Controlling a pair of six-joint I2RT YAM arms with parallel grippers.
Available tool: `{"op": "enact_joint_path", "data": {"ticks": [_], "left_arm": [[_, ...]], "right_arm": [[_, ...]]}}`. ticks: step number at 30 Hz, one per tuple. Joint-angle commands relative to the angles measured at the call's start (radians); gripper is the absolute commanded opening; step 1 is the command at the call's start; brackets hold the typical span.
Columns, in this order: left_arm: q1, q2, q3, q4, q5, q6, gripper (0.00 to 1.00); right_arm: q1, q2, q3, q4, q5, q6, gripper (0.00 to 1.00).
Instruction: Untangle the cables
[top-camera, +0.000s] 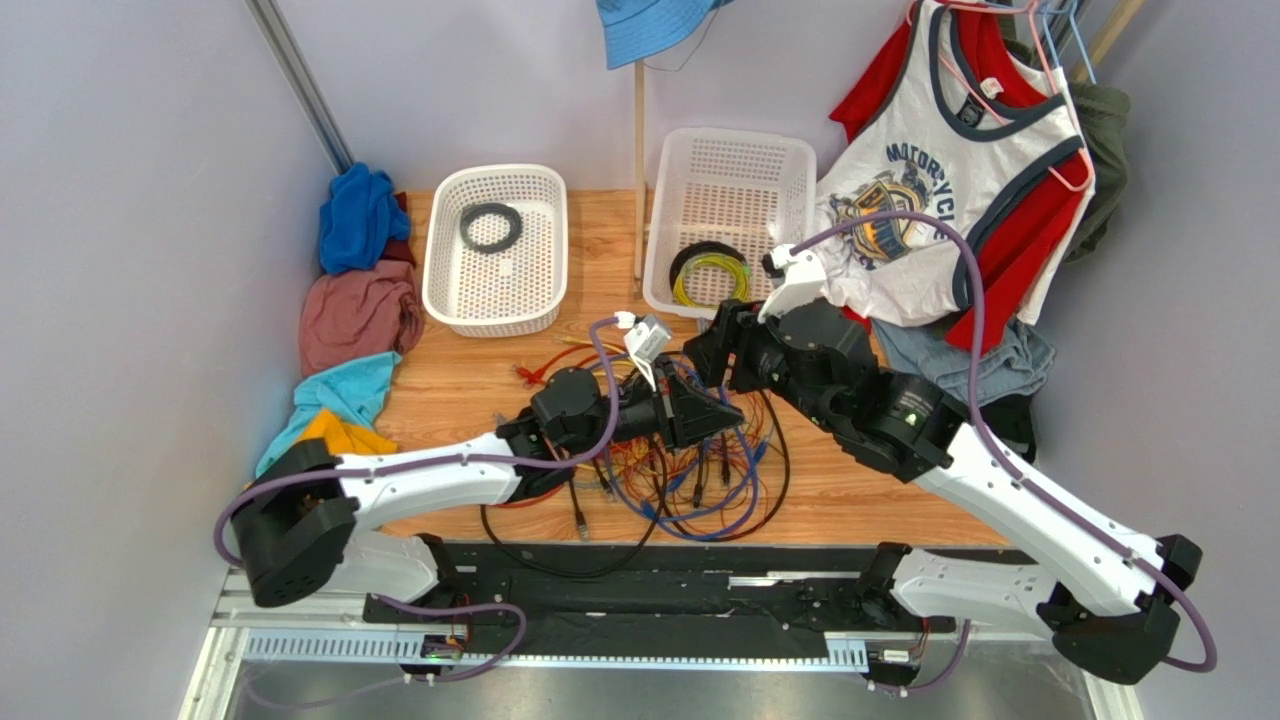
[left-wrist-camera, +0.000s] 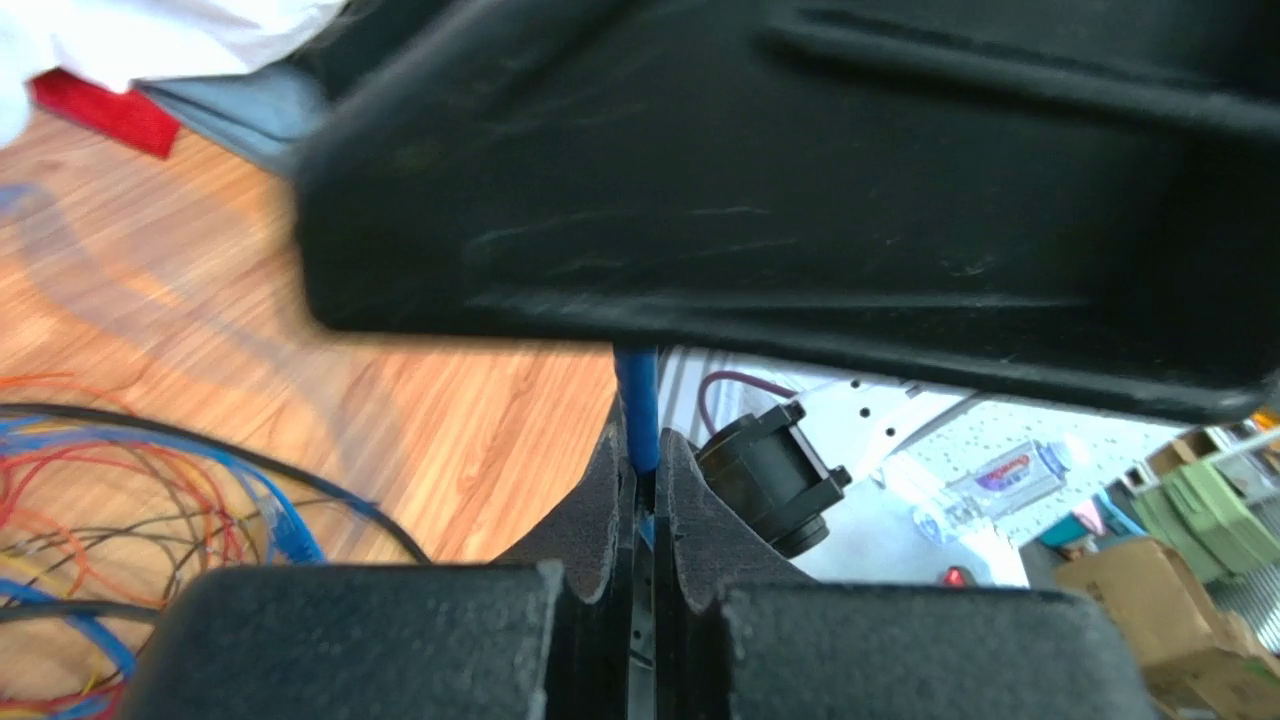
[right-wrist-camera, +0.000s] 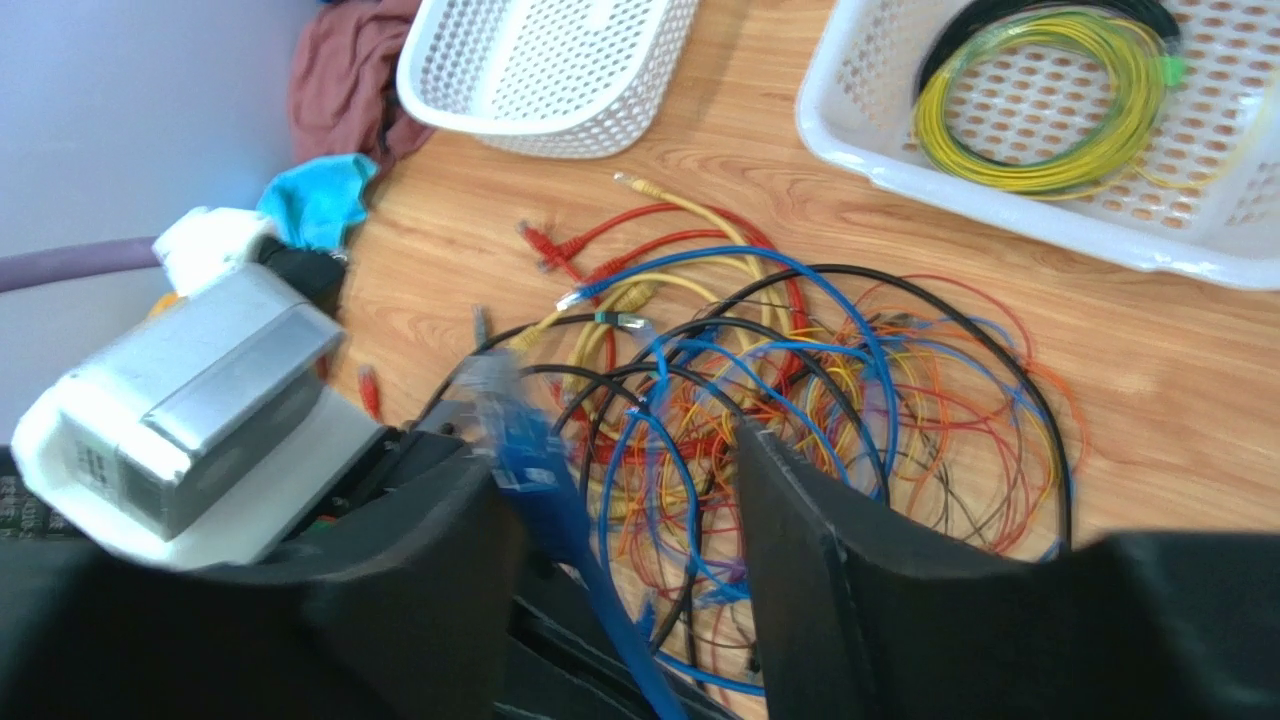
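Wooden table (top-camera: 458, 387) carries the cables (top-camera: 706, 503) tangled at near centre; left tool (left-wrist-camera: 643, 477) clamped on one blue cable (left-wrist-camera: 640, 393); right tool (right-wrist-camera: 624, 503) spread apart, gripping nothing; advise drawing that strand out slowly, watching for snags.

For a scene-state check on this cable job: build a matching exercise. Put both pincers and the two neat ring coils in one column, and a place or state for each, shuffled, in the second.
Column one
1. left pincer
2. right pincer
3. black ring coil
4. yellow-green coil

Column two
A. in the right basket
B. shut on the blue cable
C. in the left basket
D. open, above the cables

Pairs: 1-B, 2-D, 3-C, 4-A
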Motion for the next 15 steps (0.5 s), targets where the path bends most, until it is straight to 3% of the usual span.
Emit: {"op": "enact_joint_path", "data": {"ticks": [1,3,9,15], "left_arm": [[-0.005,-0.164,0.053,-0.286,-0.115,0.091,0.00],[-0.004,-0.242,0.077,-0.500,-0.225,0.116,0.00],[0.054,-0.382,0.146,-0.885,-0.395,0.128,0.00],[0.137,-0.442,0.284,-1.078,-0.490,0.171,0.00]], "right_arm": [[0.003,-0.109,-0.036,-0.026,0.117,-0.010,0.67],[0.003,-0.140,-0.068,-0.036,0.161,-0.011,0.73],[0.002,-0.233,-0.166,-0.050,0.235,0.022,0.74],[0.003,-0.379,-0.278,0.008,0.203,0.027,0.74]]}}
